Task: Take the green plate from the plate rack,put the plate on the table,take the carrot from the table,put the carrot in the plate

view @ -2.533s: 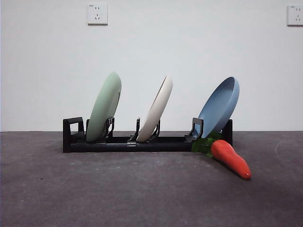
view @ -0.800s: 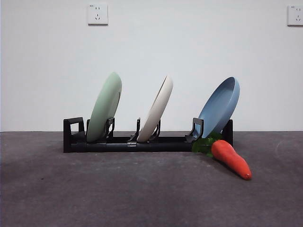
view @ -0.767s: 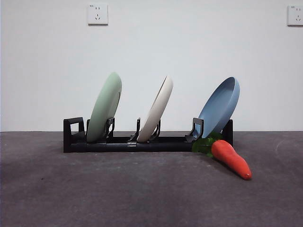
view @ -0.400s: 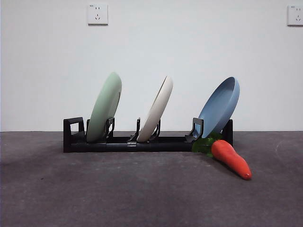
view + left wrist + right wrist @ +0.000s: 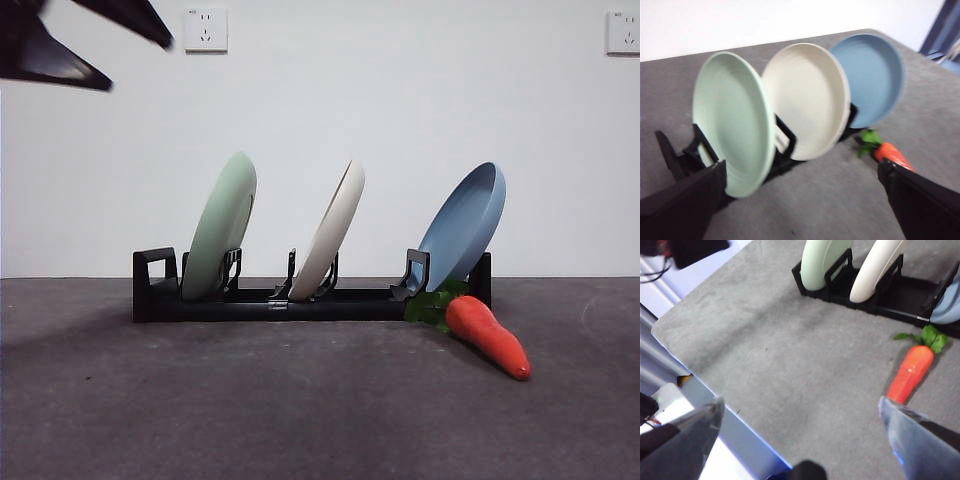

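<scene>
Sage-green, the green plate (image 5: 222, 228) is seen leaning in the end slot of the plate rack (image 5: 300, 300), just beside the cream plate (image 5: 330, 232). The carrot (image 5: 487, 336) lies on the bench (image 5: 300, 410) by the blue plate (image 5: 463, 225). The left pincer (image 5: 800, 200) is held wide open, well short of the plates; the right pincer (image 5: 800, 435) is likewise spread. A neighbouring plate could be knocked if the rim is approached off-line. The left wrist view shows the plate faces.

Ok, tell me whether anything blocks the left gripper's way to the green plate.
Nothing visible does. The left gripper hangs open, facing the green plate, which leans in the end slot of the plate rack. The cream plate sits one slot further along, and the carrot lies by the rack's far end.
</scene>
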Tool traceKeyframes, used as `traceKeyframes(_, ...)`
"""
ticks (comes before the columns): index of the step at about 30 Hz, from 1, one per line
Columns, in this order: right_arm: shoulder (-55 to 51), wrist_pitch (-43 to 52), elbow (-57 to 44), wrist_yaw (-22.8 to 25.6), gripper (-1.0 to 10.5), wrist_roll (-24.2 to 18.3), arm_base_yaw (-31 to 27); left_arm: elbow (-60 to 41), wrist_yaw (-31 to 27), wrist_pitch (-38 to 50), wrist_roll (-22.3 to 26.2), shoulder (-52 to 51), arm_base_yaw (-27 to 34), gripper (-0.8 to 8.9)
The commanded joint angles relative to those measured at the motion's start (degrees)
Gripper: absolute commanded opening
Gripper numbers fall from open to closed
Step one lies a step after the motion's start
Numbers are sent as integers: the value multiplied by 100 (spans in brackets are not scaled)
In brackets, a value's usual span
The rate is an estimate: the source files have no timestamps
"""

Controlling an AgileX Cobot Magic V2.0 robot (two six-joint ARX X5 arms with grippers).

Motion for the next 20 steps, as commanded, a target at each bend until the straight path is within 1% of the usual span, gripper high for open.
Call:
traceKeyframes(1,-2,-39,17,0,598,44,9,352,-190,144,2,584,-127,566)
traceKeyframes(5,-2,-50,17,-2,598,85,9,1228,-254,138,26,1735,-315,566)
traceKeyframes(10,-2,-55,17,-2,598,190,9,2208,-745,157,31,2988,-531,566)
traceKeyframes(12,-2,-55,17,0,598,192,9,2356,-916,275,28,3279,-575,566)
traceKeyframes(17,-2,-55,17,0,598,212,9,2363,-949,343,26,3668,-612,566)
traceKeyframes(19,-2,-55,17,2,598,212,9,2363,-1058,302,9,3687,-645,555)
traceKeyframes(20,-2,-55,17,2,598,212,9,2363,-1067,306,9,3687,-647,472)
